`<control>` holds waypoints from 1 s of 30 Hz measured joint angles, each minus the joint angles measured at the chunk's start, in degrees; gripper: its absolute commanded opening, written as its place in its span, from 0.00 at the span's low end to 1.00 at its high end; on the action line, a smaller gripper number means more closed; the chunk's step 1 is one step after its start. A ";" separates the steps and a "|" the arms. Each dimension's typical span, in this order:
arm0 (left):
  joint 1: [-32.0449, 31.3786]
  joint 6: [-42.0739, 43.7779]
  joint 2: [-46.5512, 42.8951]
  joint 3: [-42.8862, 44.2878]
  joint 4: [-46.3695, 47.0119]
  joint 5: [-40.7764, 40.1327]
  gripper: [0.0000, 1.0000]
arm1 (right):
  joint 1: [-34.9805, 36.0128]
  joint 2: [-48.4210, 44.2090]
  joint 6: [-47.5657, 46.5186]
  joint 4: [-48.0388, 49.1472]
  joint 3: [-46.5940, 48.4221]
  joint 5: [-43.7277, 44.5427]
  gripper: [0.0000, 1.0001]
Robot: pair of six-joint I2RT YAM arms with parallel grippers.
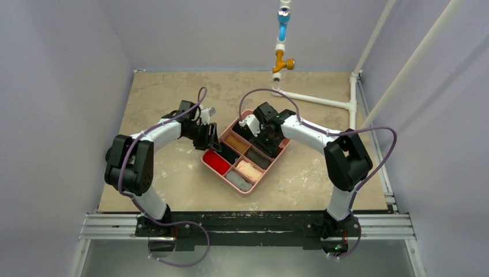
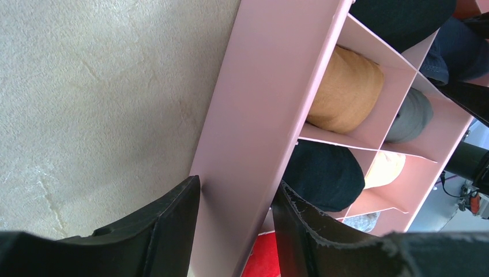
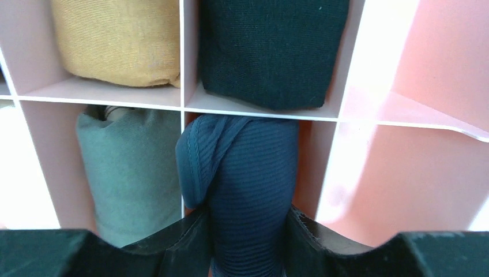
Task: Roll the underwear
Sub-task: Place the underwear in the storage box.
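Note:
The underwear (image 3: 248, 173) is a navy ribbed roll of fabric; its pale band does not show. My right gripper (image 3: 249, 216) is opening around it in a compartment of the pink divided tray (image 3: 259, 112), beside a grey-green roll (image 3: 130, 167). In the top view the right gripper (image 1: 268, 138) is over the tray's far right part and hides the underwear. My left gripper (image 2: 236, 193) is part open around the tray's left wall (image 2: 271, 86), one finger outside and one inside. It shows at the tray's left edge in the top view (image 1: 210, 138).
The tray (image 1: 267, 168) sits mid-table and holds a mustard roll (image 3: 115, 40), black rolls (image 3: 271, 46), a red roll (image 1: 216, 163), a cream roll (image 1: 249, 169) and a grey roll (image 1: 239, 182). White pipes (image 1: 323, 101) run along the back right.

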 measured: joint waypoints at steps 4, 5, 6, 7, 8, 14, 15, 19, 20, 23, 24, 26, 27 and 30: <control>0.02 0.00 -0.02 0.00 -0.04 0.00 0.48 | -0.07 -0.96 -0.07 -1.51 1.31 -0.81 0.55; 0.02 0.02 -0.02 0.00 -0.04 -0.02 0.48 | -0.07 -1.05 -0.09 -1.64 1.70 -0.90 0.55; 0.02 0.02 -0.02 0.00 -0.07 0.00 0.48 | -0.07 -1.16 -0.11 -1.77 2.03 -0.92 0.55; 0.02 0.02 -0.02 0.00 -0.09 0.00 0.48 | -0.07 -1.25 -0.13 -1.77 2.25 -0.92 0.56; 0.02 0.02 -0.02 0.00 -0.11 0.00 0.48 | -0.07 -1.29 -0.13 -1.73 2.36 -0.92 0.58; 0.02 0.02 -0.02 0.02 -0.24 0.11 0.48 | -0.17 -1.53 -0.15 -1.70 2.38 -0.96 0.57; 0.02 0.04 -0.02 0.02 -0.26 0.11 0.48 | -0.22 -1.62 -0.15 -1.70 2.38 -1.01 0.56; 0.02 0.07 -0.02 0.02 -0.28 0.17 0.48 | -0.87 -2.25 -0.15 -1.92 2.86 -2.27 0.56; 0.02 0.09 -0.02 0.02 -0.31 0.20 0.48 | -1.11 -2.60 -0.15 -2.01 2.99 -2.64 0.57; 0.09 0.24 -0.02 0.20 -0.68 0.68 0.48 | -2.12 -4.20 -0.20 -2.12 3.34 -3.30 0.59; 0.11 0.37 -0.02 0.33 -0.87 0.79 0.48 | -2.56 -4.85 -0.20 -2.12 3.41 -3.37 0.60; 0.26 0.52 -0.02 0.83 -1.46 1.03 0.48 | -4.04 -6.80 -0.22 -2.01 3.67 -3.58 0.64; 0.39 0.59 -0.02 1.11 -1.81 1.18 0.47 | -4.68 -7.58 -0.22 -1.88 3.76 -3.65 0.66; 0.87 1.42 0.02 2.75 -3.06 1.27 0.46 | -6.97 -10.54 -0.22 -1.20 3.78 -3.98 0.69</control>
